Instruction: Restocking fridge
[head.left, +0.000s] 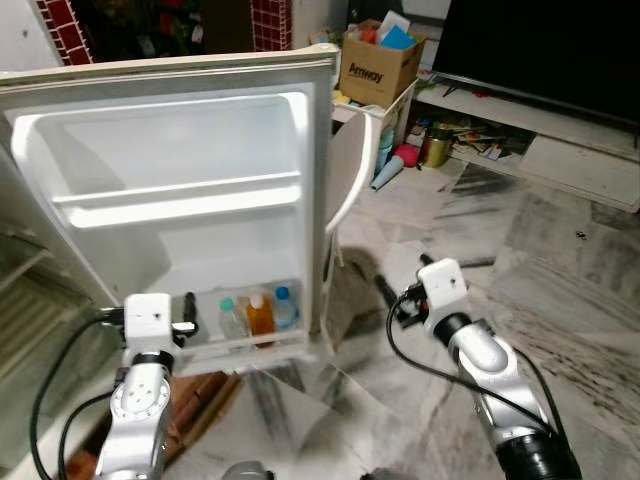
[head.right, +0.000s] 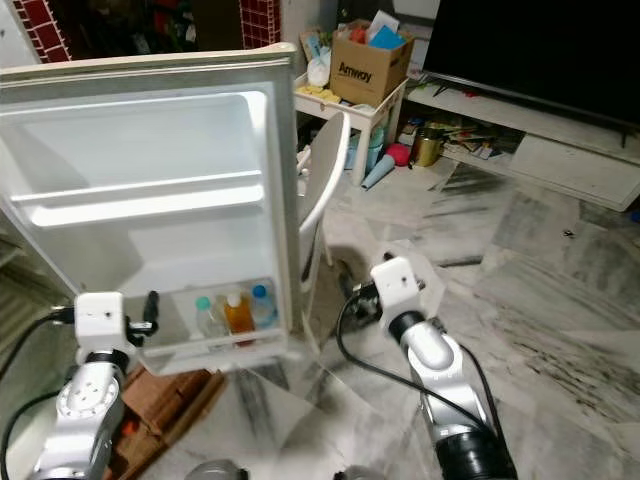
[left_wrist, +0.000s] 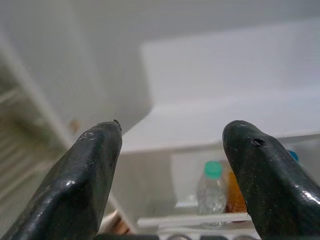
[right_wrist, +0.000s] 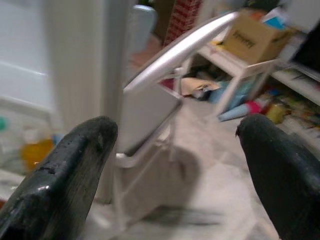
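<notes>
**Fridge door standing open, both pincers empty**

An Amway box is sitting on a white counter beyond the fridge door. Three bottles are standing in its bottom shelf. The left pincer and right pincer are gaping wide, holding nothing, above marble floor.

Fridge door shelf: 3 bottles upright.

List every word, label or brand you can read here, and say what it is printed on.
"Amway": on the side of the cardboard box on the white side table.
Labels on the three bottles in the fridge door's bottom shelf: too small to read.
The print on the box in the right wrist view is blurred.
</notes>
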